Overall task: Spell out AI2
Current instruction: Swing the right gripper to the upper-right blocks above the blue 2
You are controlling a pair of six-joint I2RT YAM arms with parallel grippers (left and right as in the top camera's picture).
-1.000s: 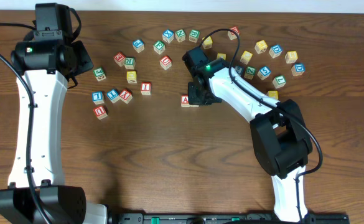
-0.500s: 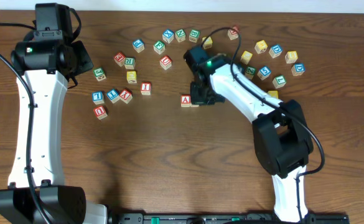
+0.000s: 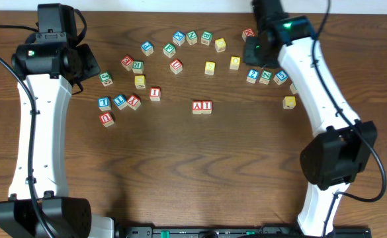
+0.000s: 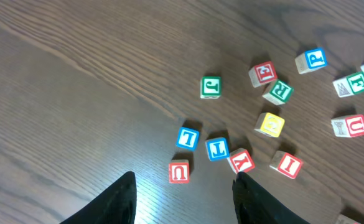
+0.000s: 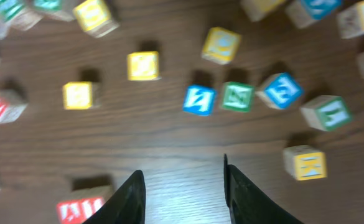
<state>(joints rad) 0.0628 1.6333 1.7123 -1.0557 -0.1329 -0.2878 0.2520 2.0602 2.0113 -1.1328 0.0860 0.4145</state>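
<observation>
Moving: right gripper [image 5: 183,186] quit A [image 3: 198,106] and I [image 3: 207,106], swung back near 2 [image 5: 200,99].
Pair: side by side, reads AI.
Jaws: right and left gripper [image 4: 185,193] both spread, empty.
Pending: 2 beside I.

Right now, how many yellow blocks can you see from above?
5 yellow blocks: one at left, three top middle, one beside the right arm, which may hide more.
</observation>
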